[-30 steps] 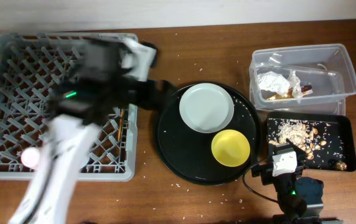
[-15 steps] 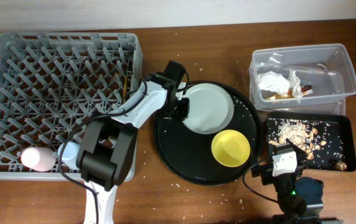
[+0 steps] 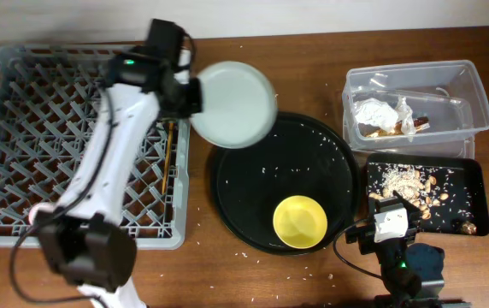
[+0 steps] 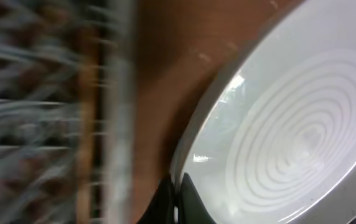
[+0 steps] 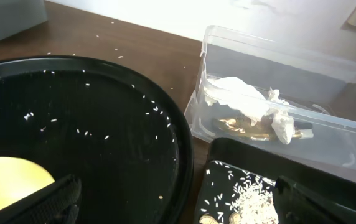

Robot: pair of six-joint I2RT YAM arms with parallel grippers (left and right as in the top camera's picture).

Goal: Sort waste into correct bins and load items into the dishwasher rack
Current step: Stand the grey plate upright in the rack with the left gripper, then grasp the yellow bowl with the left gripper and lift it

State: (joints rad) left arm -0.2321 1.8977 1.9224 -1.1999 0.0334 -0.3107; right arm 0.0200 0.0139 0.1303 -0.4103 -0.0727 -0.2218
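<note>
arm on the left stretches up across the rack, left gripper clamped on the plate rim, plate lifted just beside the rack, overlapping the round tray edge. only its wrist view shows the plate's concentric rings. right gripper rests wide open near the bowl.

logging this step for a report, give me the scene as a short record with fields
left gripper: shut on the plate's rim
plate: held up beside the dishwasher rack, overlapping the round black tray rim, not yet in the rack
yellow bowl: on the round black tray
clear tub: holds tissue and snack wrapper
shallow black tray: holds food scraps
right gripper: open, empty, by the shallow black tray's near corner
</note>
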